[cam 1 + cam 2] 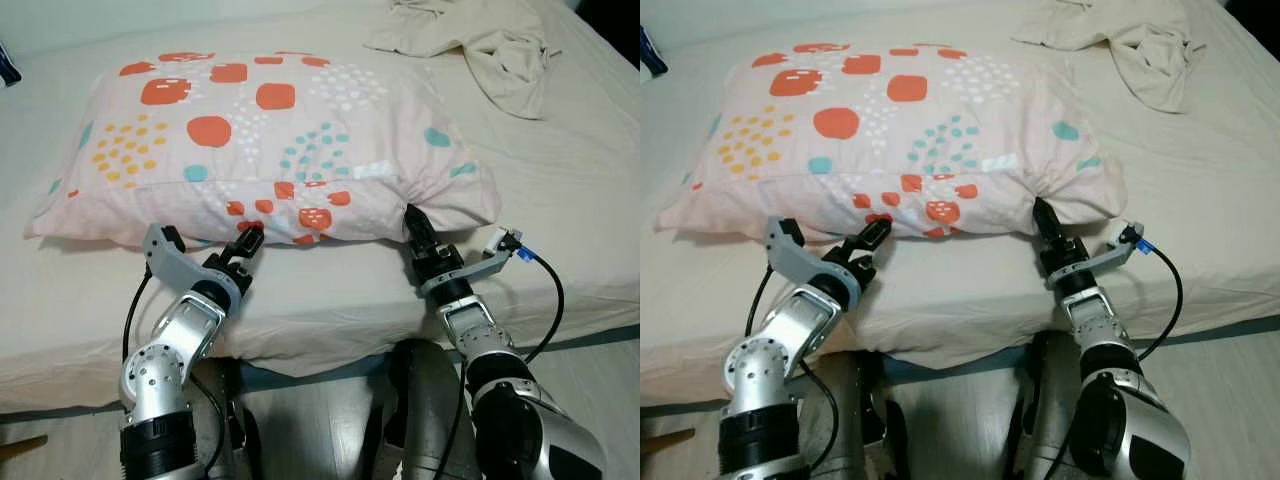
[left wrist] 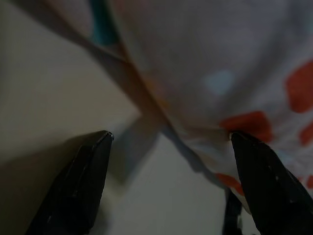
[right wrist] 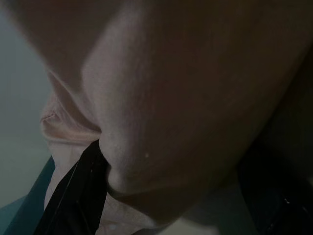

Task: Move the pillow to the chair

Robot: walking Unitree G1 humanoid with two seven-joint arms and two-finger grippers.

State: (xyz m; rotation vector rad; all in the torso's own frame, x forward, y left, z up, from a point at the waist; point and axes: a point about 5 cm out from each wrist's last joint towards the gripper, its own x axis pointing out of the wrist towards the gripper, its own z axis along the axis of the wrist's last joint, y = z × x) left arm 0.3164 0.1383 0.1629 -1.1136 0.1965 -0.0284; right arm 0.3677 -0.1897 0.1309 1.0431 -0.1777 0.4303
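A pink pillow [image 1: 260,140] with red, orange and teal spots lies flat on the bed [image 1: 560,200], close to its near edge. My left gripper [image 1: 248,240] is at the pillow's front edge, left of centre. It is open, and in the left wrist view the pillow's hem [image 2: 205,142] lies just ahead of its fingertips. My right gripper [image 1: 413,222] is pushed into the pillow's front right edge, where the fabric dents. In the right wrist view its fingers [image 3: 73,196] stand wide apart with pillow fabric [image 3: 186,112] bulging between them.
A crumpled beige cloth [image 1: 490,40] lies on the bed at the far right. The mattress edge [image 1: 330,350] runs just in front of my arms, with wooden floor [image 1: 320,430] below. A dark object [image 1: 6,66] sits at the far left edge.
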